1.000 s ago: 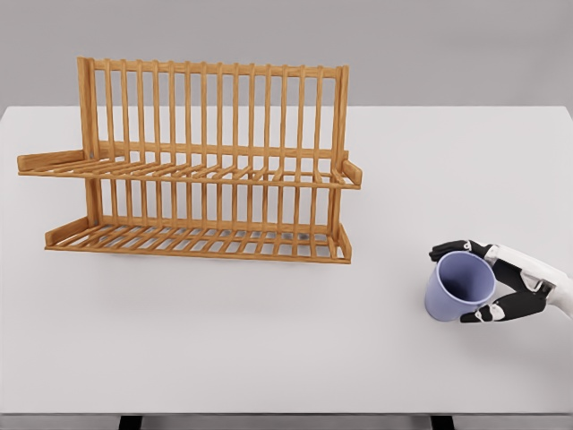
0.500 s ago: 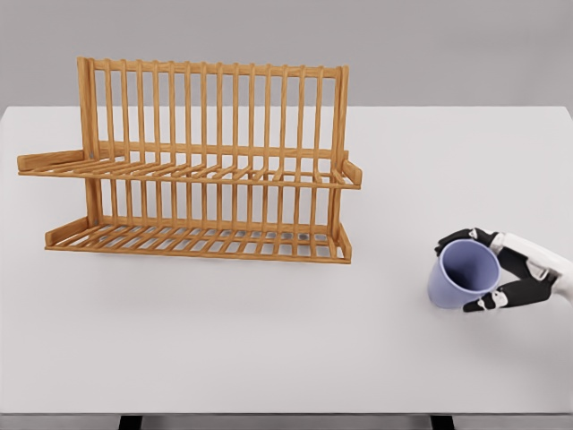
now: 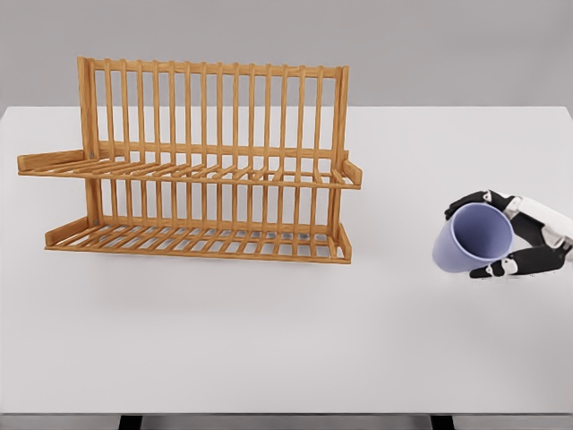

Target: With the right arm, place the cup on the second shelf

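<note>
Step in hand looks like the carry: cup (image 3: 473, 237) is gripped and, by my read, clear of the counter (image 3: 269, 340), well right of the wooden rack (image 3: 192, 161)

To do it well:
- level the cup before it gets near the rack; it's tilted now, mouth toward the camera and a bit up-right, base toward the left
- gain height first, then travel left; the second shelf I take to be the upper shelf (image 3: 188, 170), so the cup has to come in above that shelf's front rail, not through it
- watch the right end piece (image 3: 351, 172) of the shelf, it sticks out toward the approach path
- set the base flat across the slats and only let go once it sits without rocking; slats are narrow so a tilted base could catch between them

Pose: right robot hand (image 3: 519, 242) enters from the right edge, only wrist and hand visible. Dark fingers (image 3: 474, 202) wrap over the top of the cup near the rim, thumb (image 3: 515, 265) pressed on the underside, so it's closed around the cup, side grasp near the mouth. Palm sits behind the cup on the right

Left arm isn't visible
</note>
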Tool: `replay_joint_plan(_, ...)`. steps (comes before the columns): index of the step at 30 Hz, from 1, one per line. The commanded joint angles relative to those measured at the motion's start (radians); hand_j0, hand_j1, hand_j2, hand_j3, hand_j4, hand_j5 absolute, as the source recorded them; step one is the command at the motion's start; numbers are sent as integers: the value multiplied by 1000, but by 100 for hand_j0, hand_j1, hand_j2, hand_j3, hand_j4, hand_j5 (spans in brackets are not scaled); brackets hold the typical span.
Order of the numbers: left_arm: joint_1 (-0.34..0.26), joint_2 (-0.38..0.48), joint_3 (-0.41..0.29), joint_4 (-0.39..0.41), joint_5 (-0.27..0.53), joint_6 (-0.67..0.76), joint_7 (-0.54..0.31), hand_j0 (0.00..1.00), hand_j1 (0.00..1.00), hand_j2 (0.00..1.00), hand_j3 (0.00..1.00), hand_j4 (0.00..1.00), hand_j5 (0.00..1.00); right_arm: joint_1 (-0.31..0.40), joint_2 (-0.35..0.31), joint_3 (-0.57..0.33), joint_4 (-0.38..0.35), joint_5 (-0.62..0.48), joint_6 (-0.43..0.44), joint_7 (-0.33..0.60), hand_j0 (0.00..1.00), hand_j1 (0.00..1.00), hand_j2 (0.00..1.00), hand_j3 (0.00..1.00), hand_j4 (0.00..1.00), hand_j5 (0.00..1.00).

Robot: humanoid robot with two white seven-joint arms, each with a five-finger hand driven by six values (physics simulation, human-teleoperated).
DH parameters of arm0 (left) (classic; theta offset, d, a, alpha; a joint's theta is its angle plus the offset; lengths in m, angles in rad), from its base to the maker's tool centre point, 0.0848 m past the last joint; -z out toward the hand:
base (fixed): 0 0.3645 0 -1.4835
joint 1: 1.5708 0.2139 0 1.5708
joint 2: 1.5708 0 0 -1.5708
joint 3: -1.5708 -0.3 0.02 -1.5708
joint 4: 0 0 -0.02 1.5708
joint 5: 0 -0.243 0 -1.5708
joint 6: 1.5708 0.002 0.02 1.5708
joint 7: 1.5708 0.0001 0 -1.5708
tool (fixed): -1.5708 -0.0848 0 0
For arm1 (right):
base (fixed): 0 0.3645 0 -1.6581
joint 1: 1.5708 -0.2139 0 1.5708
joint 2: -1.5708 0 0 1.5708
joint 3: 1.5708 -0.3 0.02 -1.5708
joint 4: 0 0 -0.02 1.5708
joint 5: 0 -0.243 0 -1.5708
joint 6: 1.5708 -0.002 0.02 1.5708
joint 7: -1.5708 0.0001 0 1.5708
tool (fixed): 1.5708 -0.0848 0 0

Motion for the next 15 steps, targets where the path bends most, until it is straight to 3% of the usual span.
replay_joint_plan(1,0,0,0,0,0,0,0,100,100,100,100,100,100,0,-1,-16,-12,-9,1,0,66,66,66,66,66,66)
replay_joint_plan(15,0,0,0,0,0,1,0,100,100,100,100,100,100,-138,49,-14,-7,-4,1,0,65,65,65,65,65,65)
